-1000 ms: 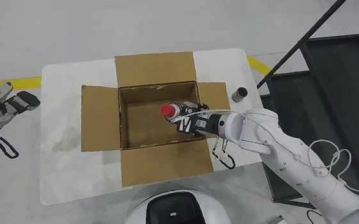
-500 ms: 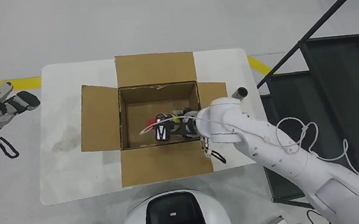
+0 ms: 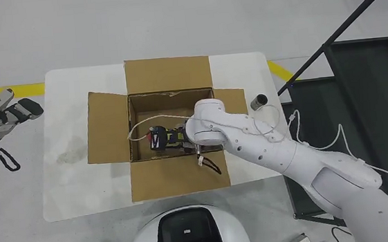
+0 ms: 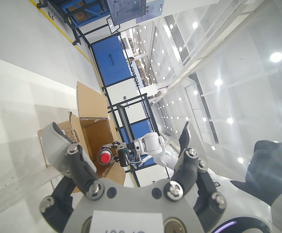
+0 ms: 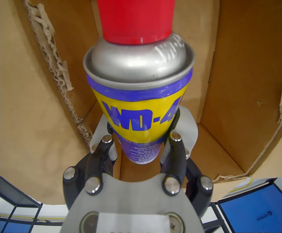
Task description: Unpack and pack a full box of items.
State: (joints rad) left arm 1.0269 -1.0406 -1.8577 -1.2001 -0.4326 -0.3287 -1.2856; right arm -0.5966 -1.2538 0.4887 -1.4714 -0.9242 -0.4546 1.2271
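Red-capped spray can (image 5: pixel 141 106) is tipping onto its side in the cardboard box (image 3: pixel 169 74)

Upright by the right wall a second ago, the yellow-and-blue can with its silver shoulder is now lying level over the box floor, cap pointing left, and is probably being packed. The right gripper (image 5: pixel 143 132) is pinching its lower body between both fingers, while the left gripper (image 4: pixel 119 128) is hanging with fingers spread beyond the left edge of the white table (image 3: pixel 73 173).
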